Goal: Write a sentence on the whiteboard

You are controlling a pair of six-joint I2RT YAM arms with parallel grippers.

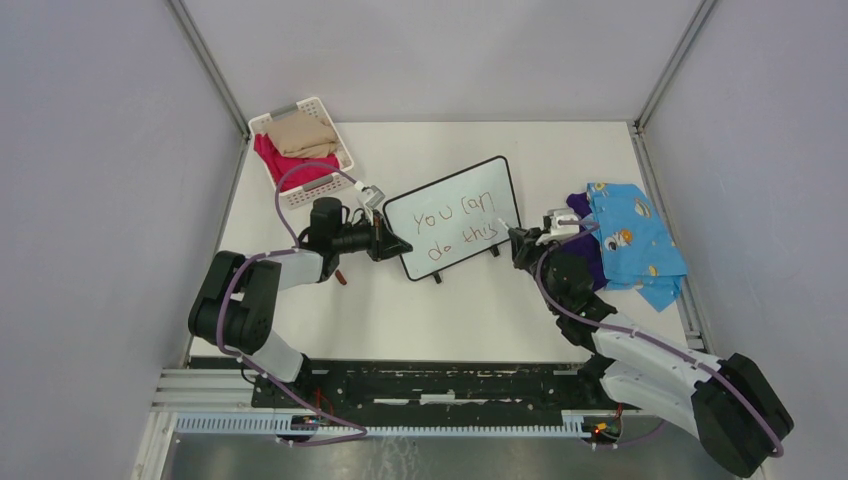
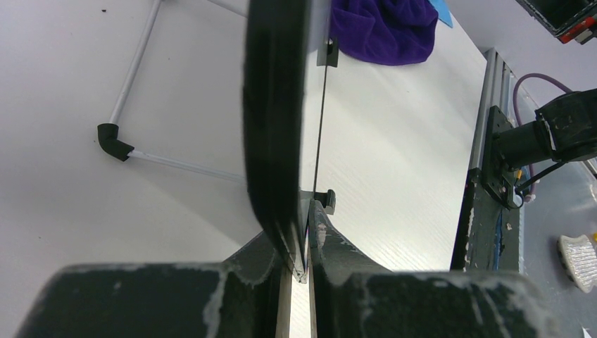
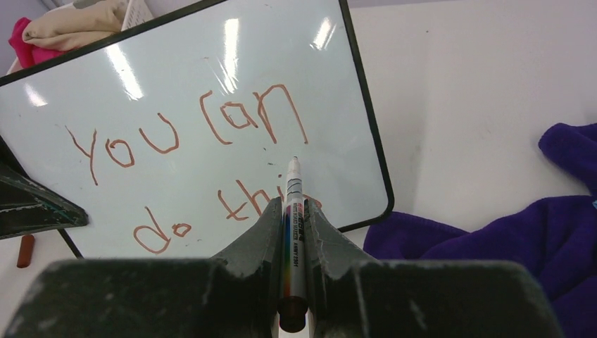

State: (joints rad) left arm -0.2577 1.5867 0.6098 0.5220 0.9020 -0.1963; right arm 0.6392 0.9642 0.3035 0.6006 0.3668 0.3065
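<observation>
Left wrist shows the left claw clamped on the whiteboard.

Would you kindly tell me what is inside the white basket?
A beige cloth lies on a pink cloth in the basket; anything beneath them is hidden.

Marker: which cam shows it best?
Right wrist. The marker sits centre frame, clamped in the right gripper, tip pointing at the whiteboard. Top external shows only a tiny pale sliver at the board's edge; left wrist doesn't show it.
</observation>
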